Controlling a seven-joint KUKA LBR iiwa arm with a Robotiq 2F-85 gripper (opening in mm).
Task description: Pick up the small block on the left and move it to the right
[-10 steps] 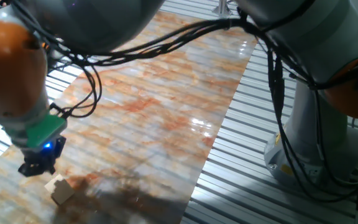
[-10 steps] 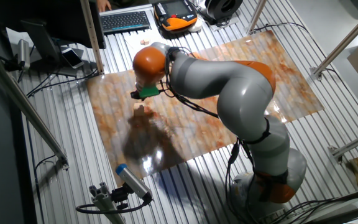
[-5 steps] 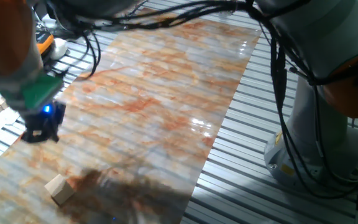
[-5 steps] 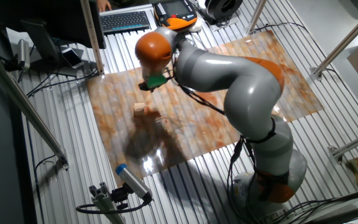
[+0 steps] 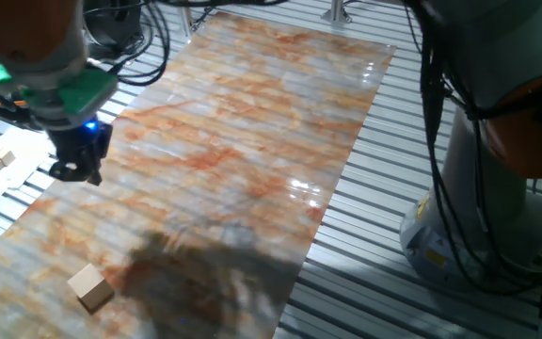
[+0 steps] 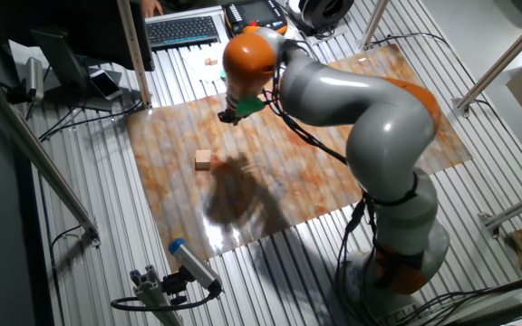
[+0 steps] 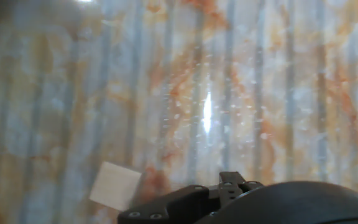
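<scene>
Marbled table [image 5: 252, 141] carries the small block [image 5: 89, 285] lower left, ungrasped; fingers [image 5: 78, 171], fully shut, risk a missed grasp if lowered from well above it.

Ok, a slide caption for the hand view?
Pincer hangs over the marbled mat, the block lying free at lower left.

Hand [image 5: 76, 169] risen and swung away from small block [image 5: 89, 286]; now well apart.
</scene>
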